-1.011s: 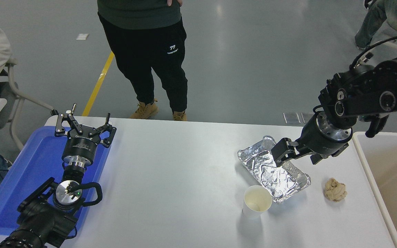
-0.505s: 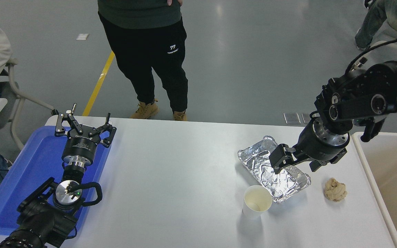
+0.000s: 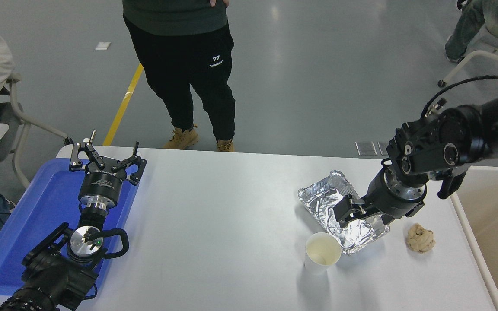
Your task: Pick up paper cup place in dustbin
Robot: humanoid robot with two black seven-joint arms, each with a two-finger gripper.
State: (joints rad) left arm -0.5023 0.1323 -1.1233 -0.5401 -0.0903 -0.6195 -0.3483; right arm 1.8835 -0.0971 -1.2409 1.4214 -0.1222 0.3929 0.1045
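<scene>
The paper cup (image 3: pixel 321 253) stands upright on the white table (image 3: pixel 214 216), open end up, showing its cream inside. My right gripper (image 3: pixel 340 214) hangs over the crinkled foil tray, just behind and to the right of the cup, apart from it and holding nothing I can see. The dustbin (image 3: pixel 476 255) with its off-white rim and beige inside sits off the table's right edge, partly covered by my right arm. My left gripper (image 3: pixel 106 157) stays parked over the blue tray at the lower left, open and empty.
A silver foil tray (image 3: pixel 318 196) lies directly behind the cup. A crumpled tan paper ball (image 3: pixel 420 238) sits between tray and dustbin. The blue tray (image 3: pixel 46 207) is at the left. A person (image 3: pixel 188 65) stands at the far side.
My right arm has swung left and down, bringing the gripper lower over the foil tray and closer to the cup. The cup, the ball and the left arm have not moved.
</scene>
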